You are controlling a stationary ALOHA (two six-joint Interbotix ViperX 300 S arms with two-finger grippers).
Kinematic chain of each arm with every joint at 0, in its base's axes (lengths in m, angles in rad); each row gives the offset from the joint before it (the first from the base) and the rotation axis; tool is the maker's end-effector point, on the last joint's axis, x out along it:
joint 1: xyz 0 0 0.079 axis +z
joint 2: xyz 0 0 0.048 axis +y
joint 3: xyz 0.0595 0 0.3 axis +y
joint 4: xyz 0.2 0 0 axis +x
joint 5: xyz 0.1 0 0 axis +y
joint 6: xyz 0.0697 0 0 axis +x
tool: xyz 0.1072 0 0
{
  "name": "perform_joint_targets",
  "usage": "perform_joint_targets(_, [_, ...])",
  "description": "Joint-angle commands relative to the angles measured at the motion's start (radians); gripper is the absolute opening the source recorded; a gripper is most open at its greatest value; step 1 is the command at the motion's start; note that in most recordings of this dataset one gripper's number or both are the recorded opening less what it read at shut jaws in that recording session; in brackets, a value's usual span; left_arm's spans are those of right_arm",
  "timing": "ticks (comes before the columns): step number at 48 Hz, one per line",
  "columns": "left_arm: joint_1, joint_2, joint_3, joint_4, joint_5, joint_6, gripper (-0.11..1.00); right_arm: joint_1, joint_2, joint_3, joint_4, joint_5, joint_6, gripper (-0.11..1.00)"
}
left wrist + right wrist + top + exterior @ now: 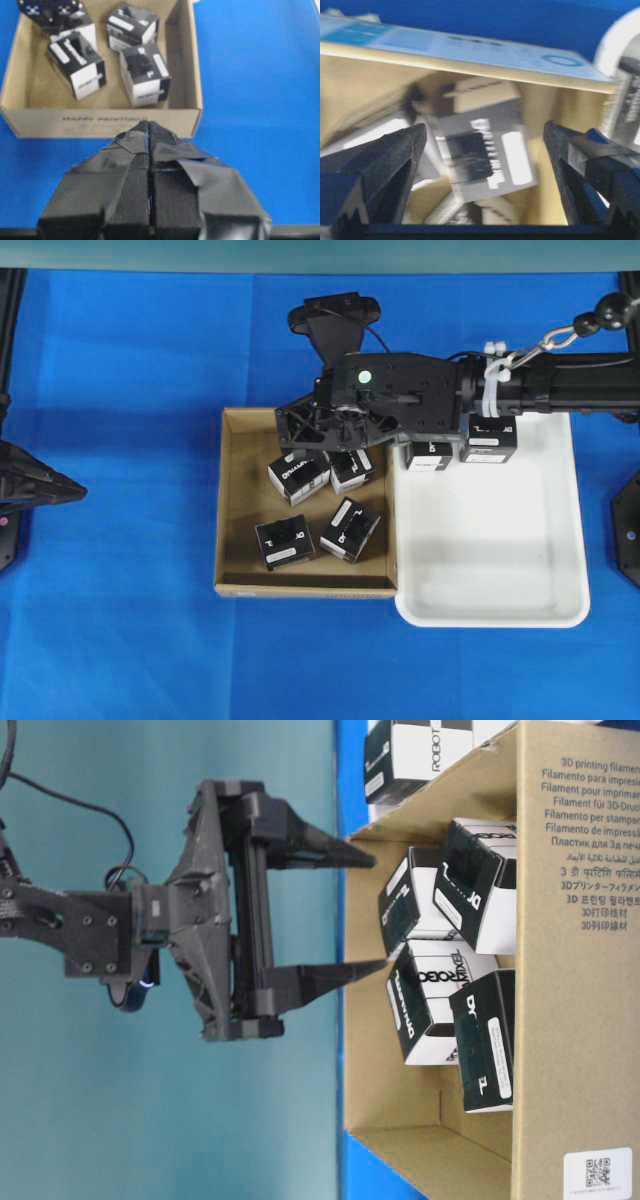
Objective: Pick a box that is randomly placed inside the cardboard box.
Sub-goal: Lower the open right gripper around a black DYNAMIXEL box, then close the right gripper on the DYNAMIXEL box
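The shallow brown corrugated cardboard box [235, 502] sits on the blue table cover [120, 390], its right wall touching the white plastic tray [500, 580]. Four small black cube-like cartons with white labels lie loose inside it: two toward the far side, one of them [299, 477] tilted beside another [352, 470], and two nearer, one at left [284, 543] and one at right [349, 529]. Two more black cartons [488, 443] stand in the far left part of the tray, partly under the arm.

The right gripper [362, 909] reaches across from the right and hangs over the far part of the cardboard box, its two black fingers [320, 842] spread wide with nothing between them (the table-level view shows the tips just at the box's rim, clear of the cartons). In the right wrist view a blurred black carton [482, 150] lies framed between the spread fingers, below them.

The left gripper [149, 131] waits well left of the box over bare blue cover, its tape-wrapped fingers [172, 150] pressed together on nothing.
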Motion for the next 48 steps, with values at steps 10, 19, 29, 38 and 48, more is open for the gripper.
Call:
perform_joint_targets(10, [0.005, 0.006, -0.012, 0.003, -0.005, 0.0, -0.07, 0.009, -0.005, 0.037, -0.002, -0.025, -0.002, 0.95])
perform_joint_targets(19, [0.003, 0.006, -0.012, 0.003, -0.005, 0.0, -0.07, 0.015, -0.003, 0.037, 0.0, -0.051, 0.005, 0.95])
perform_joint_targets(29, [0.005, 0.0, -0.014, 0.003, -0.005, 0.0, -0.07, 0.021, -0.002, 0.032, 0.0, -0.057, 0.021, 0.95])
perform_joint_targets(38, [0.005, 0.0, -0.012, 0.003, -0.005, 0.0, -0.07, 0.021, -0.002, 0.032, 0.0, -0.098, 0.025, 0.95])
perform_joint_targets(48, [0.003, 0.0, -0.012, 0.003, -0.005, 0.0, -0.07, 0.025, -0.005, 0.04, 0.003, -0.109, 0.023, 0.95])
